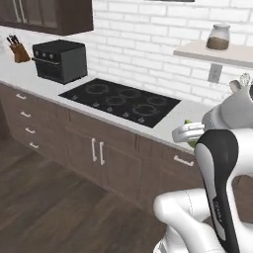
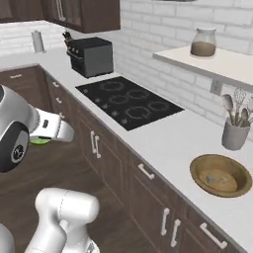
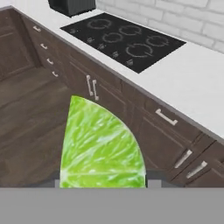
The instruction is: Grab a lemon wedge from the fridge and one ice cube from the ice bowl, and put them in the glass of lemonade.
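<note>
Clearly the tool [image 3: 103,186] is clamped on the wedge [image 3: 101,144]; swinging toward the far table [image 3: 192,87] could shake it loose.

A white counter [image 2: 168,141] carries a black cooktop [image 2: 129,101] at its middle, a toaster oven [image 2: 91,56] toward its far end, and a wooden ice bowl [image 2: 220,175] beside a grey utensil holder [image 2: 235,134] at its near end.
</note>
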You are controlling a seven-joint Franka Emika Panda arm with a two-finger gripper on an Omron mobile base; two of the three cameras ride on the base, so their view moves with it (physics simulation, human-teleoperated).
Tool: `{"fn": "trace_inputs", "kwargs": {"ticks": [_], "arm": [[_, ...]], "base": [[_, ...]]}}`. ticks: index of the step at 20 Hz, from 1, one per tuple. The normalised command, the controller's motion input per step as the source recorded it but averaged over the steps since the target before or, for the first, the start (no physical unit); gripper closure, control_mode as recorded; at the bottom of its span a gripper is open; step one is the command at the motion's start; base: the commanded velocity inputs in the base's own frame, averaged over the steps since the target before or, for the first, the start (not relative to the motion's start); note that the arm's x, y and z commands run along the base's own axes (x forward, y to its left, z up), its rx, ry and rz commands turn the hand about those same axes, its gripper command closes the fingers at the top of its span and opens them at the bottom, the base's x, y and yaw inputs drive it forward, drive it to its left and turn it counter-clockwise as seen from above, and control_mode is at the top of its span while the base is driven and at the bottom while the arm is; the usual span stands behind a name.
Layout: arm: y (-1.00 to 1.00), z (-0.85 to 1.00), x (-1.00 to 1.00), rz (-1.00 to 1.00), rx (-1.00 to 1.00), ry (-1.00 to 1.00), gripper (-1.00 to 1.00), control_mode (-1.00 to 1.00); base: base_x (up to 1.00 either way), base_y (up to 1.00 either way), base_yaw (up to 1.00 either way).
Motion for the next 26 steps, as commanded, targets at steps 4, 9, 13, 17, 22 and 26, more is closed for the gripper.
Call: {"fn": "trace_inputs", "kwargs": {"ticks": [4,9,13,17,22,26], "arm": [[0.0,0.0,0.0,0.0,0.0,0.0,1.0,1.0],[0.0,0.0,0.0,0.0,0.0,0.0,1.0,1.0],[0.0,0.0,0.0,0.0,0.0,0.0,1.0,1.0],[0.0,0.0,0.0,0.0,0.0,0.0,1.0,1.0],[0.0,0.0,0.0,0.0,0.0,0.0,1.0,1.0],[0.0,0.0,0.0,0.0,0.0,0.0,1.0,1.0]], "base": [[0.56,-0.42,-0.71],[0.49,-0.43,-0.73],[0.41,-0.47,-0.71],[0.17,-0.52,-0.72],[0.0,-0.91,-0.6],[0.0,-0.78,-0.48]]}}
